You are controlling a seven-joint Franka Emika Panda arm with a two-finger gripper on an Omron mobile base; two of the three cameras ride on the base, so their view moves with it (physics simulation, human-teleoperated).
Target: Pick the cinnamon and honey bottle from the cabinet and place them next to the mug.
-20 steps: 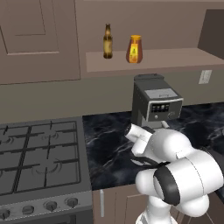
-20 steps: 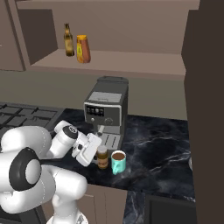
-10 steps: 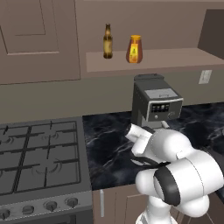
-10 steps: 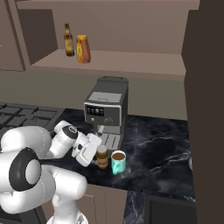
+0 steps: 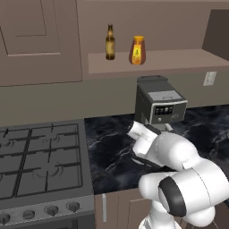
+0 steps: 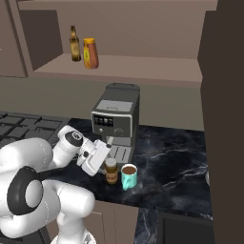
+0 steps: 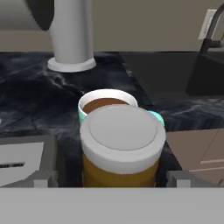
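The cinnamon (image 6: 111, 170) stands upright on the black marble counter, right beside the teal-green mug (image 6: 128, 176) of brown liquid. My gripper (image 6: 107, 163) reaches in from the left and is open, one finger on each side of the jar. In the hand view the cinnamon (image 7: 121, 144) sits between my fingertips (image 7: 44, 178), with a gap on its left side, and the mug (image 7: 106, 103) is just behind it. The honey bottle (image 5: 137, 50) (image 6: 90, 53) stands on the shelf ledge of the cabinet (image 5: 179, 60) (image 6: 143, 64).
A slender dark brown bottle (image 5: 110, 42) (image 6: 75, 43) stands left of the honey bottle. A grey coffee machine (image 5: 161, 105) (image 6: 116, 121) is behind the jar and mug. The stove (image 5: 40, 161) lies to the left. A white cylinder (image 7: 72, 35) and dark sink (image 7: 166, 70) lie beyond.
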